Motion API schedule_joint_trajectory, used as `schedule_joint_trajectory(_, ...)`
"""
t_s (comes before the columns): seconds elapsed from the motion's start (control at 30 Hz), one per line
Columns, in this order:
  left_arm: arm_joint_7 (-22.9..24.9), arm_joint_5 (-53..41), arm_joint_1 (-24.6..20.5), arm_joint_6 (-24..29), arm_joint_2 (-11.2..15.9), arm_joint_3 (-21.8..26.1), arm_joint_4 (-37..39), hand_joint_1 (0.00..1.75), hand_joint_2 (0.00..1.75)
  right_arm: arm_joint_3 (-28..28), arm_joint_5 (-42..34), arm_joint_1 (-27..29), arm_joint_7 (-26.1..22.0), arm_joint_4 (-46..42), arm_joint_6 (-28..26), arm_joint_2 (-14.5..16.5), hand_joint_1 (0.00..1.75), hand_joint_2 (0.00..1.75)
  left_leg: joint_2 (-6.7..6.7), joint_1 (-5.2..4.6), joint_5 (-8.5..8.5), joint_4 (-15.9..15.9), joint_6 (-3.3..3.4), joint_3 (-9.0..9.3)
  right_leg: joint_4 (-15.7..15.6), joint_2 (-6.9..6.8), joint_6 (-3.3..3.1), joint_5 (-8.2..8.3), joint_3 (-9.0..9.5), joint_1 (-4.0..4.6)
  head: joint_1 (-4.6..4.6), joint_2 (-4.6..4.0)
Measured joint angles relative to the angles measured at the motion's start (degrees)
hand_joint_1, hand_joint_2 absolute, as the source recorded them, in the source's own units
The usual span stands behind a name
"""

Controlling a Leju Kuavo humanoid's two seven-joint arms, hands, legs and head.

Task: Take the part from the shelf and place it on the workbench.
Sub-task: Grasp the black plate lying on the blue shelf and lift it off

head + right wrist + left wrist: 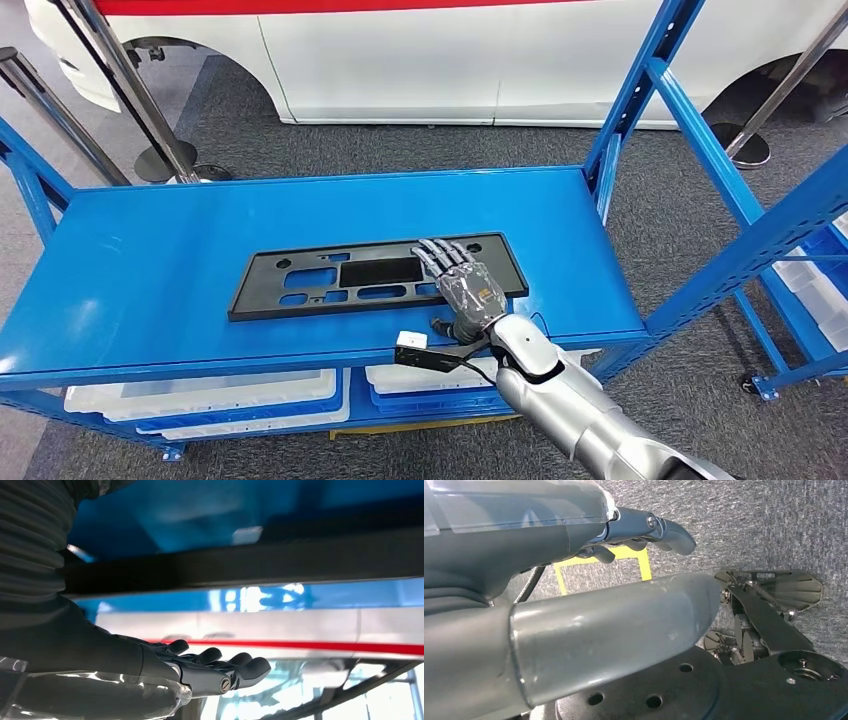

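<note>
A flat black plastic part (340,278) with several cut-outs lies lengthwise in the middle of the blue shelf top (150,270). My right hand (465,285) is palm-down over the part's right end, its fingers stretched out and holding nothing. In the right wrist view the straight fingers (215,667) stand a little apart from the dark band of the part (275,562). My left hand (549,540) hangs over the grey carpet, thumb and fingers apart and empty.
A white car (400,60) stands close behind the shelf, with metal barrier posts (165,160) at the back left. Blue uprights (640,90) rise at the shelf's right end. White bins (200,395) sit on the lower level. Another blue rack (820,280) stands to the right.
</note>
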Motion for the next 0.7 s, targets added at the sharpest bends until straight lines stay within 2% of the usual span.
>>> schedule_joint_trajectory(0.23,0.4,-0.9,0.0,-0.2,0.0,0.0,0.0,0.00,0.00,-2.1,8.6,-1.6,4.9,8.2,-7.9,1.4,0.00,1.75,0.03,0.01,0.00,0.0,-0.01,0.17,0.1,0.00,-0.02,-0.05,0.08,0.00,0.00,0.01)
schedule_joint_trajectory(0.27,0.4,-1.0,0.0,-0.2,0.0,0.0,0.0,0.00,0.00,-2.6,9.1,-1.7,5.1,8.9,-8.5,1.5,0.34,1.75,0.03,0.01,0.00,0.0,-0.01,0.21,0.1,0.01,-0.02,-0.05,0.11,0.00,0.00,0.01)
schedule_joint_trajectory(0.37,0.4,-1.1,0.0,-0.2,0.0,0.0,0.0,0.00,0.00,-3.9,9.9,-1.7,5.3,10.6,-9.3,1.9,1.65,1.75,0.05,0.01,0.00,0.0,-0.01,0.29,0.1,0.02,-0.02,-0.05,0.19,-0.01,0.00,0.01)
schedule_joint_trajectory(0.4,0.4,-1.1,0.0,-0.2,0.0,0.0,0.0,0.00,0.00,-4.1,10.0,-1.7,5.3,10.9,-9.5,1.9,1.75,1.75,0.06,0.01,0.00,0.0,-0.01,0.30,0.1,0.01,-0.02,-0.05,0.21,-0.02,0.00,0.00)
schedule_joint_trajectory(0.7,-0.2,-1.5,0.0,-0.4,0.0,0.0,0.0,0.00,0.00,-5.9,10.8,-0.8,4.8,12.4,-10.4,2.2,1.75,1.75,0.08,0.01,0.01,0.0,0.00,0.32,0.1,0.01,-0.01,-0.05,0.23,-0.05,0.00,0.01)
